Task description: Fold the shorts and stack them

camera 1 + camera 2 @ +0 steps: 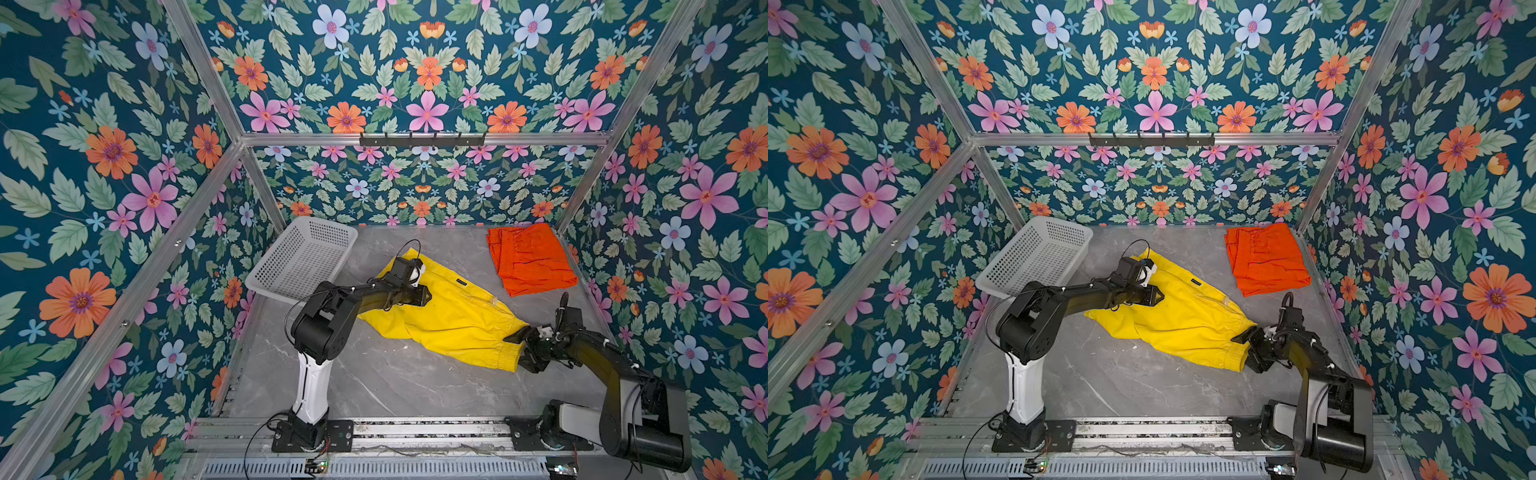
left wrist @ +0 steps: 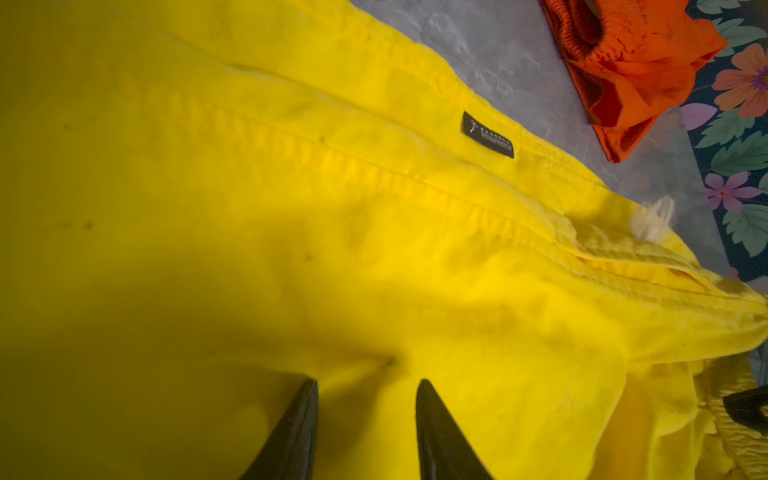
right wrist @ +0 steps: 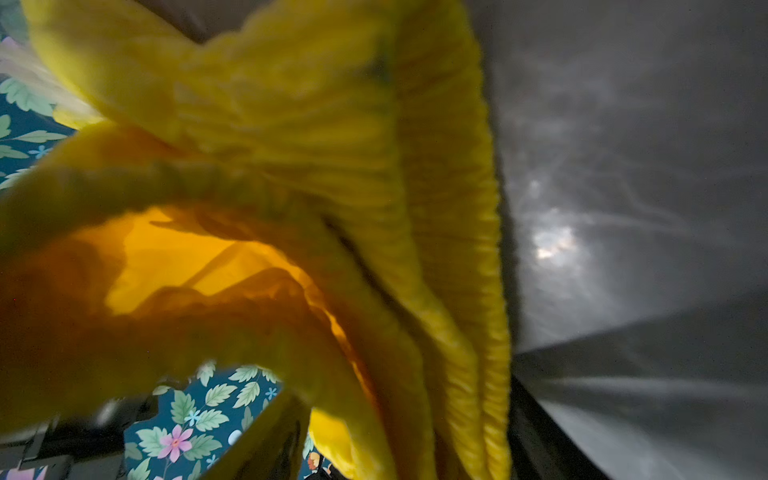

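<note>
Where yellow shorts (image 1: 444, 320) end, right pincer (image 1: 517, 351), open table (image 1: 395, 386) in front

Two pairs of shorts out there: one pair of yellow shorts (image 1: 449, 322) and one pair of orange shorts (image 1: 532, 262). One white perforated basket (image 1: 297, 259), just the one. And two robot arms working, the left arm (image 1: 374, 293) and the right arm (image 1: 598, 353).

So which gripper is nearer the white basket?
Left. In a top view the left gripper is over the yellow shorts, just right of the white basket. The right gripper is at the shorts' opposite end, well away from the basket.
</note>
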Controlling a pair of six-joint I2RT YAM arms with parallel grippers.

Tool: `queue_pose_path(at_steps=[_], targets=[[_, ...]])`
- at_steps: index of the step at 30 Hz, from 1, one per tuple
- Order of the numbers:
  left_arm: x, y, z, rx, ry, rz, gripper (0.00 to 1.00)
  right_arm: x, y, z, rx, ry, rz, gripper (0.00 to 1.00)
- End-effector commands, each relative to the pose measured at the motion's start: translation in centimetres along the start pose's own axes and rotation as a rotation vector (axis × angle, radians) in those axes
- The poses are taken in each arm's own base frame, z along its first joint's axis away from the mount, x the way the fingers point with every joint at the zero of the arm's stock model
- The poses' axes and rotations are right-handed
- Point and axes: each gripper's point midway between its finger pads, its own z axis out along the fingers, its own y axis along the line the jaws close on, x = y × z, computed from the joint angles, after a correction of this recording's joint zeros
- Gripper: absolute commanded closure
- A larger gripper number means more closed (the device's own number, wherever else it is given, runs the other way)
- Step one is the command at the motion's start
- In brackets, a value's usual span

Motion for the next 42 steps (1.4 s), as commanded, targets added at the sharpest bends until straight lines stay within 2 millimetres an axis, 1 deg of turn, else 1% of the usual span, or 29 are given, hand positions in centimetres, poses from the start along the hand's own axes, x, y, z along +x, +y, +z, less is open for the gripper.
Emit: queue_pose_path(at_steps=[1,3,5,8,10,13,16,19,23,27,29,31,33,34,37,39,42], targets=[[-0.2,-0.3,0.2,0.022,-0.013,-0.002,0.59,-1.9,0.7,0.5,-0.030,-0.066,-0.051,0.32],[0.0,-0.3,0.3,0.027,-0.009,-0.007,0.59,-2.4,1.0,0.8,-0.044,-0.073,-0.063,0.36],[0.2,-0.2,0.5,0.026,-0.006,-0.014,0.59,-2.9,1.6,0.9,-0.073,-0.085,-0.089,0.44],[0.1,-0.3,0.3,0.027,-0.011,-0.021,0.59,-3.2,2.4,0.5,-0.090,-0.094,-0.112,0.64],[-0.5,-0.4,-0.4,0.022,-0.025,-0.022,0.58,-2.9,2.8,-0.1,-0.069,-0.093,-0.138,0.75],[-2.0,0.1,-2.3,-0.009,-0.070,-0.034,0.56,-1.8,3.5,-1.6,0.011,-0.094,-0.208,0.81],[-2.8,1.7,-4.2,-0.045,-0.097,-0.072,0.56,-0.8,4.3,-3.5,0.084,-0.111,-0.275,0.83],[-2.1,3.3,-5.0,-0.085,-0.090,-0.094,0.57,-0.6,5.2,-5.6,0.128,-0.144,-0.312,0.84],[0.5,4.6,-4.3,-0.103,-0.029,-0.120,0.58,-0.7,6.9,-8.4,0.190,-0.186,-0.383,0.85],[3.0,5.4,-3.3,-0.098,0.009,-0.169,0.59,-1.2,9.3,-11.0,0.243,-0.222,-0.463,0.86],[3.7,5.1,-2.9,-0.083,0.014,-0.186,0.59,-1.3,10.6,-12.0,0.262,-0.234,-0.500,0.86],[4.1,4.4,-2.6,-0.068,0.019,-0.184,0.59,-1.5,12.1,-12.9,0.284,-0.245,-0.544,0.86],[3.9,3.7,-2.6,-0.054,0.014,-0.183,0.59,-1.5,13.3,-13.3,0.322,-0.248,-0.589,0.87],[3.5,3.4,-2.9,-0.047,-0.001,-0.185,0.59,-1.6,13.9,-13.4,0.336,-0.246,-0.607,0.86],[1.5,2.5,-4.6,-0.041,-0.061,-0.175,0.55,-1.9,15.4,-13.7,0.391,-0.252,-0.657,0.86],[0.1,2.5,-5.9,-0.056,-0.099,-0.169,0.53,-2.2,16.1,-13.8,0.423,-0.252,-0.681,0.86],[-1.2,3.1,-7.3,-0.068,-0.150,-0.186,0.51,-2.7,17.1,-13.7,0.466,-0.251,-0.712,0.87]])
